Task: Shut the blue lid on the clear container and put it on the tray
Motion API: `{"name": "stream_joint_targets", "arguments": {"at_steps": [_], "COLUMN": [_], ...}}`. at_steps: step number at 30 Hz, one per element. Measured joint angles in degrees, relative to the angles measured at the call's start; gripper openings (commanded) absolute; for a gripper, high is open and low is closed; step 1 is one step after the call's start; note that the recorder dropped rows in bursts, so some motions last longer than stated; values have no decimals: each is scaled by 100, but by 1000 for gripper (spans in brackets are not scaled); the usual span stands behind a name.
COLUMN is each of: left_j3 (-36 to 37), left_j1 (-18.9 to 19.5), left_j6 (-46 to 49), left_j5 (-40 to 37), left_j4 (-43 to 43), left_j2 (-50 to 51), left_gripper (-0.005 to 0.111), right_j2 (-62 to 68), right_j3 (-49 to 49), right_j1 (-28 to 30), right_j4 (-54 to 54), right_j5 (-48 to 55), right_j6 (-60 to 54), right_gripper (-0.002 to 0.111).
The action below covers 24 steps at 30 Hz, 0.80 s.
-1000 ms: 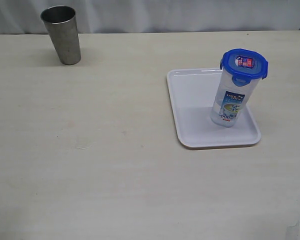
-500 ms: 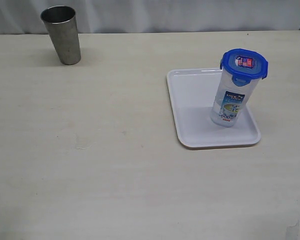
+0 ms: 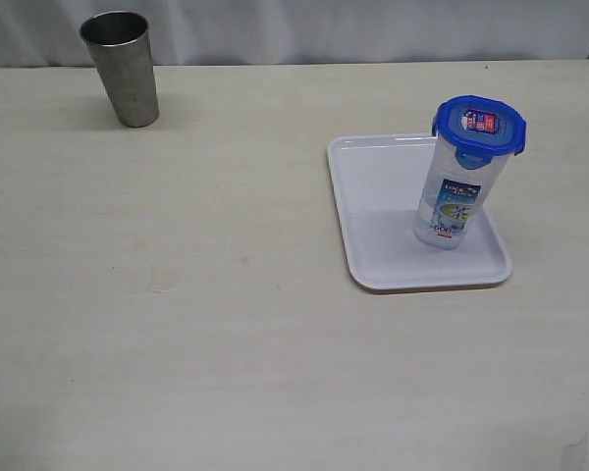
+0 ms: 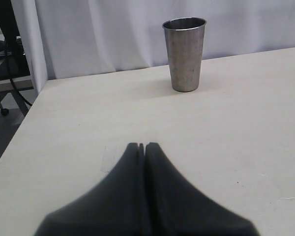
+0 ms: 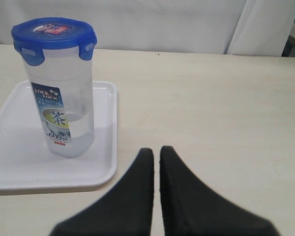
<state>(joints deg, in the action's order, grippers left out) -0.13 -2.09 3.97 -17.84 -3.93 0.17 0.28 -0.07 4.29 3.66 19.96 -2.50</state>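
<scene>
The clear container (image 3: pixel 452 201) (image 5: pixel 64 108) stands upright on the white tray (image 3: pixel 383 216) (image 5: pixel 19 162), toward its right side. The blue lid (image 3: pixel 479 126) (image 5: pixel 53 33) sits on top of it with its flaps down. Neither arm shows in the exterior view. My left gripper (image 4: pixel 143 146) is shut and empty above bare table, far from the tray. In the right wrist view my right gripper (image 5: pixel 156 151) is shut with nothing in it, a narrow slit between its fingers, off the tray's edge and apart from the container.
A grey metal cup (image 3: pixel 123 67) (image 4: pixel 184 53) stands at the back left of the table. A white curtain hangs behind the table's far edge. The table's left edge (image 4: pixel 19 132) and some dark equipment (image 4: pixel 5 49) show in the left wrist view.
</scene>
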Motion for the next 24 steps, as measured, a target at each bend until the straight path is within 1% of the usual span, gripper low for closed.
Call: {"name": "stream_joint_targets", "arguments": {"at_steps": [24], "left_j3": [0], "left_j1": [0], "left_j6": [0], "left_j5": [-11], "left_j4": [-11], "left_j2": [0], "left_gripper": [0], "right_j2": [0], "right_j3": [0], "right_j1": [0], "right_j4": [-102], "right_j5": [0], "right_j6": [12], "right_gripper": [5]}}
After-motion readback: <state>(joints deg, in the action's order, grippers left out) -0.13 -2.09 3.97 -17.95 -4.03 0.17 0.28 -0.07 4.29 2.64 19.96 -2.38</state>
